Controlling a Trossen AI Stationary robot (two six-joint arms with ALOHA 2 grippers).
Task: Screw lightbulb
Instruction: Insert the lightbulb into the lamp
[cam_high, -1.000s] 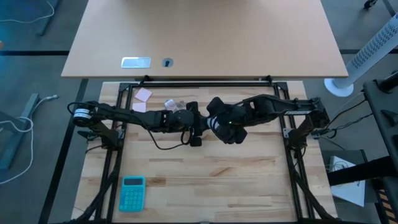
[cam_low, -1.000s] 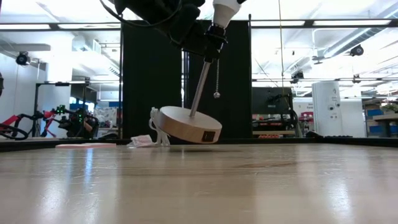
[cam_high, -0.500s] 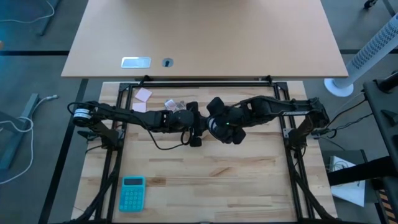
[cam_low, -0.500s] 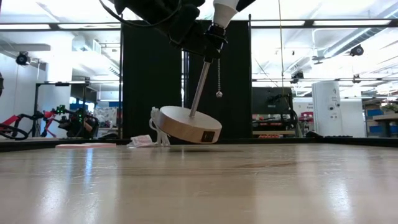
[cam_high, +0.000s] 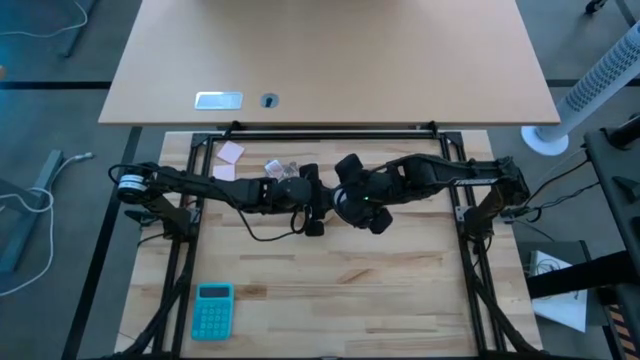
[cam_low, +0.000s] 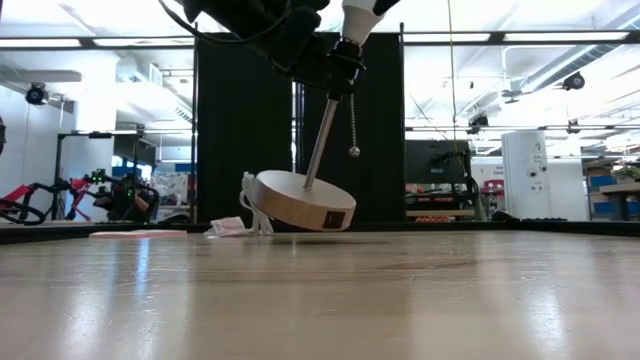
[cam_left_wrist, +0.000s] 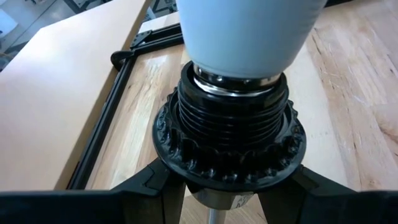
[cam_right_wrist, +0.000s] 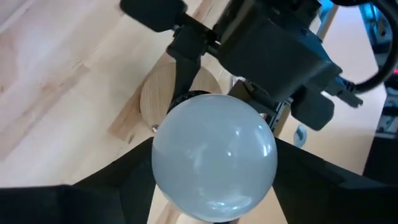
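Closing since before, right gripper (cam_right_wrist: 214, 186) flanks one lightbulb (cam_right_wrist: 214, 163); left gripper (cam_left_wrist: 224, 193) clamps one socket (cam_left_wrist: 230, 140).

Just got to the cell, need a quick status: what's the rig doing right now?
It's mid bulb install. The left gripper holds the lamp's black socket from below, with the wooden base tipped off the table on one edge. The lightbulb sits in the socket mouth with metal thread showing above the collar, so it isn't fully seated. The right gripper straddles the bulb, a finger on either side. A pull chain hangs beside the stem.
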